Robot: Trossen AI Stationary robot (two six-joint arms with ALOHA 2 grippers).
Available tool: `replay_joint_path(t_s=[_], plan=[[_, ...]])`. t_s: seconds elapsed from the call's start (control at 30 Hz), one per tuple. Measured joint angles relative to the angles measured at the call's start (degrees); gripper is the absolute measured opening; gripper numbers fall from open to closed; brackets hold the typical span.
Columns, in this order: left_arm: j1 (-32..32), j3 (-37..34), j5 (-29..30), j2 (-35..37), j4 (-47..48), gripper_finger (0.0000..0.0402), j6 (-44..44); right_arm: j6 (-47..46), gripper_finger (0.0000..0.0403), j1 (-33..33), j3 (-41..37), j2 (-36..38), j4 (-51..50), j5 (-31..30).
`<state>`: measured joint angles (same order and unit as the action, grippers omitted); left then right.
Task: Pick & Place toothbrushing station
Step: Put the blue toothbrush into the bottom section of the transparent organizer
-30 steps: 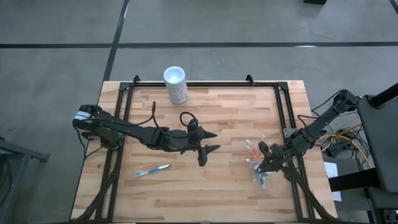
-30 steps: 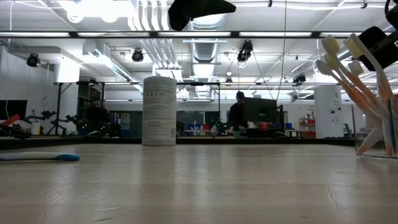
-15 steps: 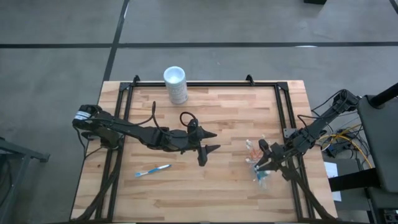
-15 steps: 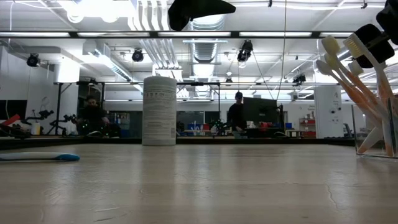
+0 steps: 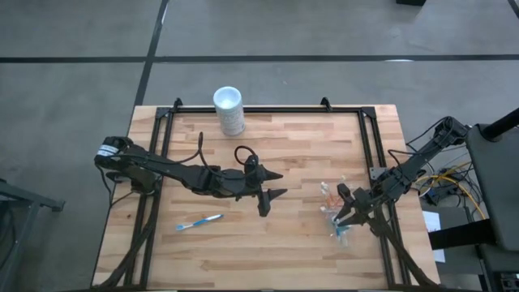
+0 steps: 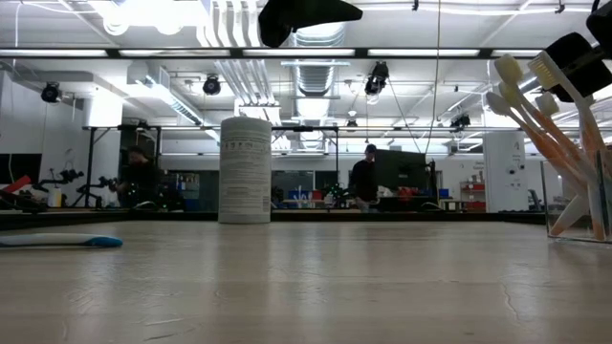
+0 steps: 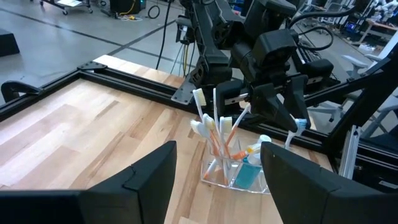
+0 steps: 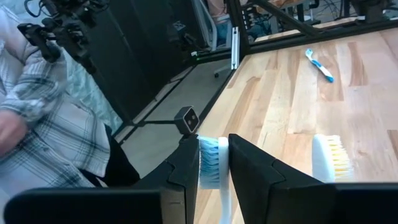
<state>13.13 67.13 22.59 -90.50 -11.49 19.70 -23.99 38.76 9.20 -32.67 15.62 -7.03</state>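
Observation:
The small clear plastic cup (image 7: 231, 172) stands on the wooden table near its right edge, with several orange-and-white toothbrushes (image 7: 214, 134) standing in it; it also shows in the high view (image 5: 331, 208). My right gripper (image 5: 341, 219) is just over the cup's near side, shut on a blue-and-white toothbrush (image 8: 209, 164). A second blue-and-white toothbrush (image 5: 199, 221) lies flat on the table at the near left. My left gripper (image 5: 280, 185) is open and empty above the table's middle, pointing at the cup. My right gripper pinches the blue-and-white toothbrush at its blue-bristled head end (image 8: 209, 163) between its two fingers. The fingers (image 7: 292, 99) come from the right, nearly level, above the cup. The white handle (image 7: 290, 138) hangs below them; whether its lower end stands in the cup I cannot tell.
A taller opaque white cup (image 5: 229, 109) stands at the table's far edge, left of centre. A black frame (image 5: 369, 154) runs along the table's sides. A person in a plaid shirt (image 8: 43, 137) is beside the table in the right wrist view.

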Motion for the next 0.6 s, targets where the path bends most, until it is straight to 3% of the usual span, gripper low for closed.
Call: replay_joint_path(t_s=[0.6], plan=[[0.00,0.00,-0.02,0.00,0.00,0.0239,0.02,1.38,0.0087,0.00,0.01,0.00,0.04,-0.02]])
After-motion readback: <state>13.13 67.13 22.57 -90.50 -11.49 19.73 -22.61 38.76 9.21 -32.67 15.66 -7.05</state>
